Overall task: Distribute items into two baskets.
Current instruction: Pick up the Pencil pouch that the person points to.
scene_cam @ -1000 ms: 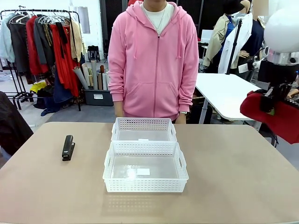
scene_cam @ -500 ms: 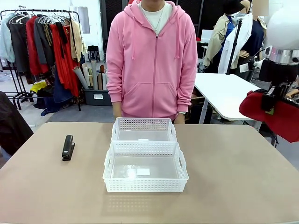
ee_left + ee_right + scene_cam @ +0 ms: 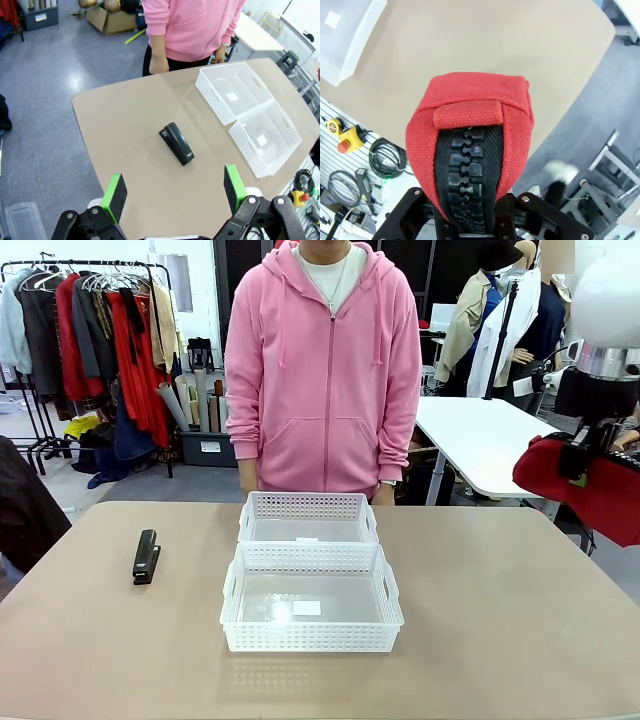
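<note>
A small black stapler (image 3: 146, 556) lies on the table's left side, also below my left gripper (image 3: 175, 187), which hovers high above it, open, green pads (image 3: 116, 192) wide apart. Two white lattice baskets stand mid-table: the narrower one (image 3: 308, 506) by the person, the larger one (image 3: 311, 637) closer to me. In the left wrist view they are the narrower basket (image 3: 209, 97) and the larger basket (image 3: 245, 150). My right gripper (image 3: 580, 455) hangs off the table's right edge, shut on the red pouch (image 3: 590, 495). The pouch (image 3: 470, 130) with its black zipper hides the fingers.
A person in a pink hoodie (image 3: 325, 370) stands at the far edge behind the baskets, hands down by the sides. A white table (image 3: 480, 445) is behind on the right. A corner of the larger basket (image 3: 342, 42) shows in the right wrist view above bare tabletop.
The person has shifted slightly to the left. The right gripper and pouch have barely moved; the stapler and baskets are still.
</note>
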### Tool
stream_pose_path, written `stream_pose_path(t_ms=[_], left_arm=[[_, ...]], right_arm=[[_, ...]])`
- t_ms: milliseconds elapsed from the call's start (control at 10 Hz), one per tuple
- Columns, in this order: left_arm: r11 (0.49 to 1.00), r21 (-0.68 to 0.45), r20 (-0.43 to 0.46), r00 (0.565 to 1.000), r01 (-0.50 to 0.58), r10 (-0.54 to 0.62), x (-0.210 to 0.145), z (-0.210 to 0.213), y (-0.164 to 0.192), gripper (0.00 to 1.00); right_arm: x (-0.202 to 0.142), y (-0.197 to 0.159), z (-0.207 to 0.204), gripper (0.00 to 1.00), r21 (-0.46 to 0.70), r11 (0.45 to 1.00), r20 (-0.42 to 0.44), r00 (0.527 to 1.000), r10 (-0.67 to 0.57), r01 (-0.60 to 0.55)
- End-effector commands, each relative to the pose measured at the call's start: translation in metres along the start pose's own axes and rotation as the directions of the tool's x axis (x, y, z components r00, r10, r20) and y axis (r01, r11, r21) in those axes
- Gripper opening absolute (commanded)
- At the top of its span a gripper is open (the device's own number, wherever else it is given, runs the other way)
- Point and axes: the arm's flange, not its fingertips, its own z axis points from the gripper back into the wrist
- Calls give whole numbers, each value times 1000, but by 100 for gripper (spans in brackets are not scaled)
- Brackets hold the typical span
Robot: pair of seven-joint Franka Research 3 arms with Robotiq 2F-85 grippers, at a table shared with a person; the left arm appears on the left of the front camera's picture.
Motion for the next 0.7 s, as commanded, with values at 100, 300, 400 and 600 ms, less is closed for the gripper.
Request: stream_pose_path(t_ms=[100,300,400,600], left_arm=[[1000,-15,22,1000,15,-14,0,-1,2,100],[1000,-15,22,1000,15,-14,0,-1,2,100],[1000,-15,22,1000,15,-14,0,-1,2,100],[1000,-15,22,1000,15,-14,0,-1,2,100]], right_arm=[[-2,2,2,0,-4,1000,4,1000,-20,20],[-2,2,2,0,-4,1000,4,1000,-20,20],[-2,2,2,0,-4,1000,4,1000,-20,20],[-2,2,2,0,-4,1000,4,1000,-20,20]])
